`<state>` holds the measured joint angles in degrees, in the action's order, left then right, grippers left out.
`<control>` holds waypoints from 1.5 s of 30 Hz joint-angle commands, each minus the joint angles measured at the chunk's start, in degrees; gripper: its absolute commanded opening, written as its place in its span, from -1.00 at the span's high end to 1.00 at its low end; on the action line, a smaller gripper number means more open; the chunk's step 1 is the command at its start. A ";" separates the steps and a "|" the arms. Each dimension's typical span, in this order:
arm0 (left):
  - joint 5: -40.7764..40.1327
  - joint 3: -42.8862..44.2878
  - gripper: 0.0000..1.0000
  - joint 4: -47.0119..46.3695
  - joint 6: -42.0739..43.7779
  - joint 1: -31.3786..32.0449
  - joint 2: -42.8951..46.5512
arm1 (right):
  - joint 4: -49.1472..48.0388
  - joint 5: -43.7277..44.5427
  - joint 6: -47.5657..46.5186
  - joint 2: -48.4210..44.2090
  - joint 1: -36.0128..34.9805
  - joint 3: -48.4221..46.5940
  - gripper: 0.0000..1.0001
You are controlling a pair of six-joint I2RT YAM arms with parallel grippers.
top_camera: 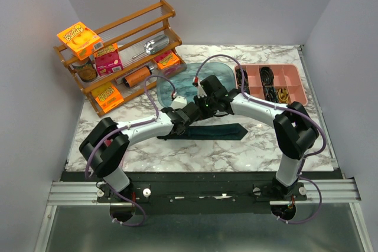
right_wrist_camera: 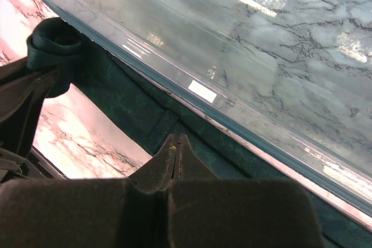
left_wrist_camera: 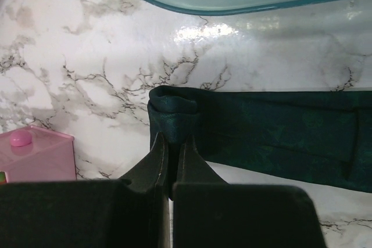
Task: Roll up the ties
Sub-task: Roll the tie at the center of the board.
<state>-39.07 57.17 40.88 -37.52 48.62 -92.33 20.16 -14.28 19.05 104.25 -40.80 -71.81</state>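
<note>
The dark teal tie (top_camera: 218, 131) lies left to right across the marble table, just in front of the blue tub (top_camera: 227, 76). My left gripper (top_camera: 172, 128) is at the tie's left end. In the left wrist view that gripper (left_wrist_camera: 174, 140) is shut on the folded-over end of the tie (left_wrist_camera: 273, 132). The right gripper (top_camera: 201, 113) reaches in from the right. In its wrist view it (right_wrist_camera: 179, 140) is shut with nothing between its jaws, tips down over the tie (right_wrist_camera: 128, 100) beside the tub rim (right_wrist_camera: 244, 56). The curled tie end shows at the upper left of that view.
A wooden rack (top_camera: 118, 57) with orange and pink snack boxes stands at the back left. A pink compartment tray (top_camera: 277, 84) with cables and bands sits at the back right. A small pink box (left_wrist_camera: 35, 155) is left of the left gripper. Grey walls surround the table.
</note>
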 commanded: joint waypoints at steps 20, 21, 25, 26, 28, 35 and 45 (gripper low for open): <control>12.08 -2.85 -0.29 -13.20 1.48 1.04 1.54 | -1.62 -0.66 -0.85 -0.71 0.45 0.62 0.99; 12.52 -2.94 -0.30 -13.55 1.40 1.04 1.98 | -1.62 -0.57 -0.94 -0.62 0.45 0.71 0.99; 13.93 -3.90 -0.35 -15.65 1.13 1.04 3.04 | -1.62 -0.92 -0.94 -0.27 0.45 0.71 0.99; 14.11 -4.08 -0.36 -15.92 1.04 0.95 3.12 | -1.62 -1.10 -0.94 -0.10 0.37 0.62 0.99; 14.46 -4.26 -0.37 -16.01 0.78 0.86 3.74 | -1.62 -1.53 -1.12 0.08 0.45 0.53 0.99; 17.71 -6.45 -0.42 -17.50 0.78 -1.50 8.92 | -1.79 -4.34 -2.17 -0.53 0.45 0.09 0.99; 30.77 -14.27 -0.60 -22.95 0.78 -13.70 24.02 | -1.53 -8.13 -2.53 0.52 -1.74 -4.64 0.99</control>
<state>-17.17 46.68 21.74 -36.03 40.93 -73.69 19.40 -19.53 17.50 104.27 -40.99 -72.66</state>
